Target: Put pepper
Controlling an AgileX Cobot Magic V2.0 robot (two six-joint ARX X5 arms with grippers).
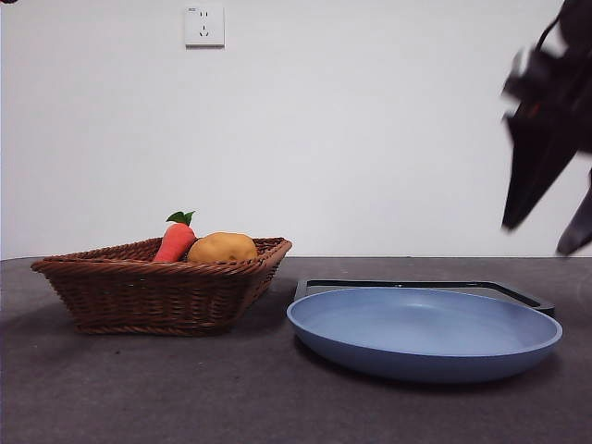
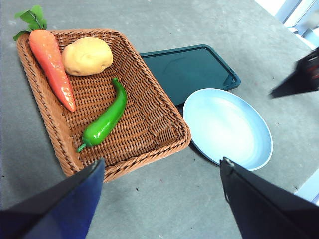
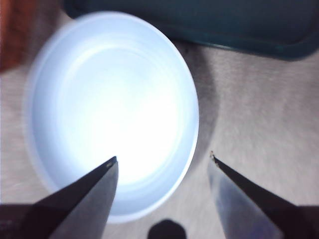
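Note:
The green pepper (image 2: 105,122) lies in the wicker basket (image 2: 149,124), between a carrot (image 2: 51,67) and the basket's near wall, below a potato (image 2: 87,56). In the front view the basket wall (image 1: 157,291) hides the pepper. My left gripper (image 2: 162,161) is open and empty, high above the table beside the basket. My right gripper (image 3: 162,159) is open and empty, above the blue plate (image 3: 109,109). It shows at the upper right of the front view (image 1: 536,239), above the plate's (image 1: 425,333) right end.
A dark green tray (image 2: 189,69) lies behind the plate and beside the basket; it also shows in the front view (image 1: 518,294) and the right wrist view (image 3: 224,25). The carrot (image 1: 176,240) and potato (image 1: 222,248) rise above the basket rim.

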